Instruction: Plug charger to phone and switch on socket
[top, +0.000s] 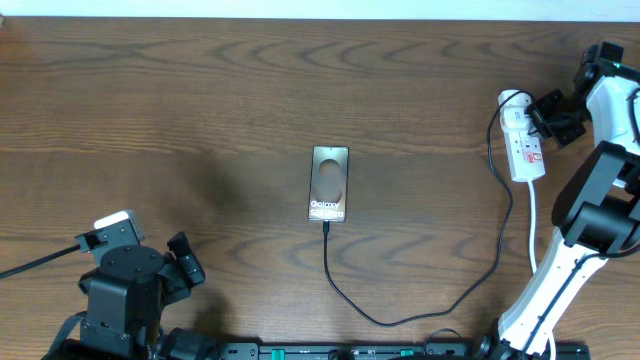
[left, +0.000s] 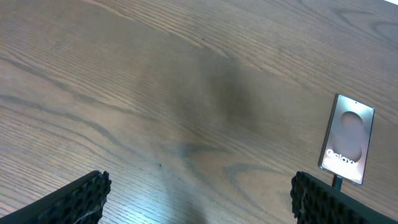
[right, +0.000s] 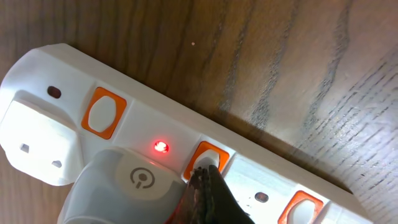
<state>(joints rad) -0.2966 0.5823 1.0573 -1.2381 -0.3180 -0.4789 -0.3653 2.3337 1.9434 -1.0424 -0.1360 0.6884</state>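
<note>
The dark grey phone (top: 329, 183) with "Galaxy" lettering lies flat at the table's middle; it also shows in the left wrist view (left: 347, 139). The thin black charger cable (top: 420, 315) enters the phone's near end and loops right up to the white socket strip (top: 524, 140) at the far right. In the right wrist view my right gripper (right: 204, 176) is shut, its tip pressing on an orange-framed switch (right: 205, 158) of the strip (right: 261, 152), beside a white plug (right: 124, 186). A red light (right: 161, 147) glows. My left gripper (left: 199, 199) is open and empty at the near left.
The strip's white cord (top: 532, 225) runs down toward the right arm's base (top: 560, 270). More orange switches (right: 102, 112) sit along the strip. The left arm's body (top: 130, 290) is at the front left corner.
</note>
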